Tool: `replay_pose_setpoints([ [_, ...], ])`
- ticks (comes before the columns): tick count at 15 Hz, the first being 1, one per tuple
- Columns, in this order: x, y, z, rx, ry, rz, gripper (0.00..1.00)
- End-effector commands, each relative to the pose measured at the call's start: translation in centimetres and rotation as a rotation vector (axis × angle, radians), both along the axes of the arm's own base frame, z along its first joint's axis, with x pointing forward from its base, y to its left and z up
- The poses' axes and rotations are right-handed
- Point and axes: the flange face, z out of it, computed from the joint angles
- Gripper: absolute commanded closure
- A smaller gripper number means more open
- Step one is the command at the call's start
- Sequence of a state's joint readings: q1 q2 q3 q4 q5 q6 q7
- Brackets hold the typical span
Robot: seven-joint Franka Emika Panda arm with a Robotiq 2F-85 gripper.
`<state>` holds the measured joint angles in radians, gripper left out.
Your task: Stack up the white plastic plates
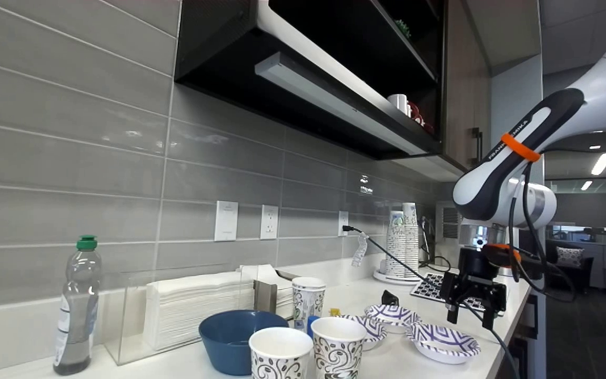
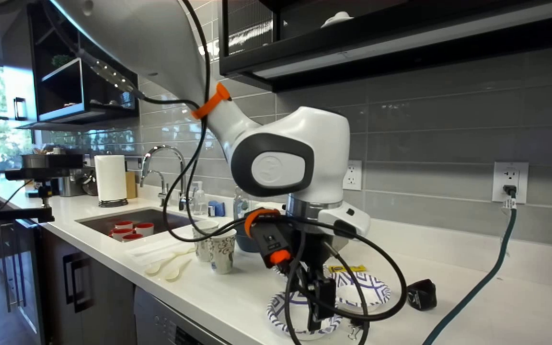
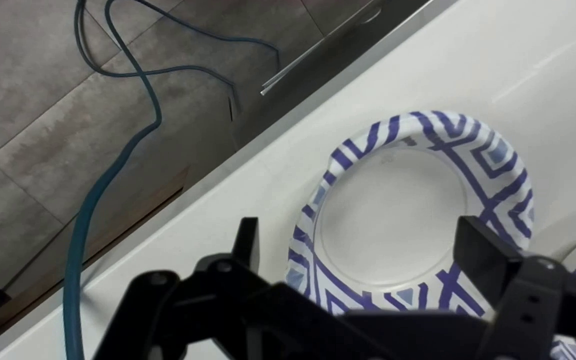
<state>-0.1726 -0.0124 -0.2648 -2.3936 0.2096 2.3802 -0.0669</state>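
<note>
Near the counter's front edge [image 3: 248, 180], held empty hand [image 1: 470, 317] spread above one plate [image 3: 393, 215]. Saw two plates [image 1: 393, 316] [image 1: 370, 331] farther back; likely had all stacking left.

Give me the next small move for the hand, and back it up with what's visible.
Most likely, ease the open hand down toward the patterned white plate beneath it, so that part of the rim comes between the jaws. In the wrist view, one finger shows against the counter and the other against the plate, with rim between them; nothing is gripped yet.
</note>
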Motion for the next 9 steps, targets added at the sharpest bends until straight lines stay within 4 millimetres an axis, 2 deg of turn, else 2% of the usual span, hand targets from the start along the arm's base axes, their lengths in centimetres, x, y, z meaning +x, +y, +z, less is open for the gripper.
replay_pose_setpoints([
  [1, 1.3, -1.5, -1.5, 0.015, -0.012, -0.037, 0.00],
  [2, 1.5, -1.7, -1.8, 0.018, -0.012, -0.045, 0.00],
  [3, 1.6, -1.9, -2.1, 0.020, -0.010, -0.051, 0.24],
  [5, 1.8, -2.3, -2.5, 0.021, -0.007, -0.061, 0.32],
  [9, 2.1, -2.8, -2.9, 0.021, -0.003, -0.073, 0.62],
])
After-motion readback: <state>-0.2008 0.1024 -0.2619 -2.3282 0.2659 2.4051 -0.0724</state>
